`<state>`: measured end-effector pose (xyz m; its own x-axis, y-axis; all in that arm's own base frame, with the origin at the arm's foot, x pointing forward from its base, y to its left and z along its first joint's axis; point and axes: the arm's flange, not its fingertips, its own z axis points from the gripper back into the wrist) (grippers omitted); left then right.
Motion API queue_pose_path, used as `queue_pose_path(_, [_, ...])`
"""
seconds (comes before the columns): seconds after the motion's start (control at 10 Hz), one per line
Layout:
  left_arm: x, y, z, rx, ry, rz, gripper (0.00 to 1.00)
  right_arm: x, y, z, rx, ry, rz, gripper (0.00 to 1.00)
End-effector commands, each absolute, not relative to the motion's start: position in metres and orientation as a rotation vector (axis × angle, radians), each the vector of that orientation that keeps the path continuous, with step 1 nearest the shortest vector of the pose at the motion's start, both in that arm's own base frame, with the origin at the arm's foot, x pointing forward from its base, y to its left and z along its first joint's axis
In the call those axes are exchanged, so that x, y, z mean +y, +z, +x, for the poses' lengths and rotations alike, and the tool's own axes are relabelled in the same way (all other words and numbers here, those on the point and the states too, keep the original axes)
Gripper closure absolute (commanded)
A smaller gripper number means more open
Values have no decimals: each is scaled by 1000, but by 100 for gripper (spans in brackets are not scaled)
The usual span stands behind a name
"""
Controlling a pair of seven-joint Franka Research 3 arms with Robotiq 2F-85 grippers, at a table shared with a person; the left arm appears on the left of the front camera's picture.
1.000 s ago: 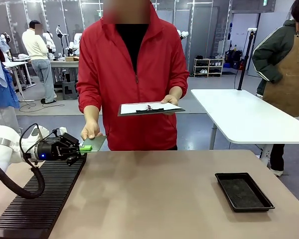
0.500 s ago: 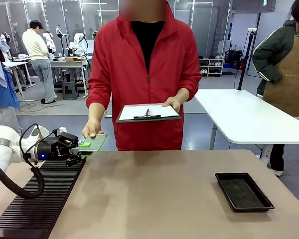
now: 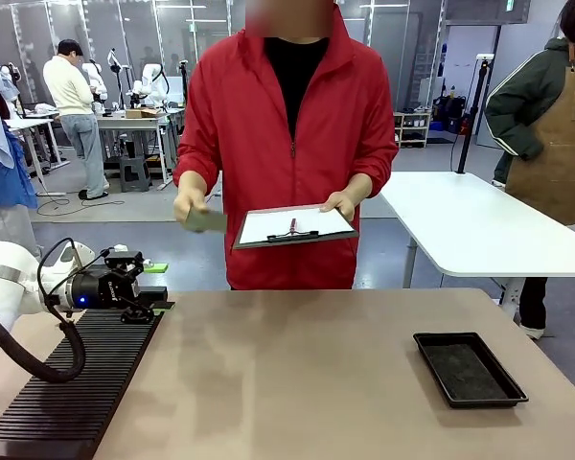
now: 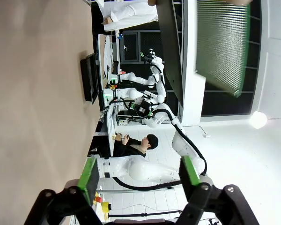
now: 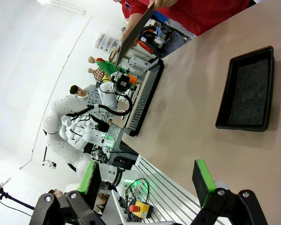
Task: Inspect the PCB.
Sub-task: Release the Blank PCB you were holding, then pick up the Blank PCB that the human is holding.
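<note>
Nearest you, 1 ribbed black mat [image 3: 72, 388] lies under the left gripper [image 3: 159, 287], its jaws apart and empty. You see 1 shallow black tray [image 3: 470, 369] right on the tan tabletop [image 3: 297, 383]. The right gripper [image 5: 146, 179] jaws stand apart too. Beyond, the person's hand [image 3: 190, 203] holds the thin green PCB [image 3: 207, 220] beside 1 clipboard [image 3: 295, 227].

I count one PCB [image 3: 203, 219], one clipboard [image 3: 294, 227] with one sheet of white paper [image 3: 292, 223] on it, one black tray [image 3: 468, 368] and one black ribbed mat [image 3: 77, 383]. There are several tables, among them one brown table [image 3: 316, 393] and one white table [image 3: 479, 225]. There are two grippers, the left gripper [image 3: 156, 287] and the right gripper [image 5: 146, 179], each with two green pads [image 4: 89, 172]. Several people are visible: one person in a red jacket [image 3: 287, 144], with two hands, one hand [image 3: 190, 203] and the other hand [image 3: 342, 203], and more people farther back
</note>
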<state>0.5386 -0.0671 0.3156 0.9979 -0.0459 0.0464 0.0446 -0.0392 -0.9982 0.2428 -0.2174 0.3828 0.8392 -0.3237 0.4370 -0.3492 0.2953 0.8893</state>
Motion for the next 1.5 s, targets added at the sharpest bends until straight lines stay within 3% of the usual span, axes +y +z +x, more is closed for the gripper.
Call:
queue_pose_path(0.0, [-67,316,538,9,-71,-1597,0,-217,384,244,-638,26,1303,0])
queue_pose_path(1.4, [-67,316,539,1,-73,-1608,0,-217,384,244,-638,26,1303,0])
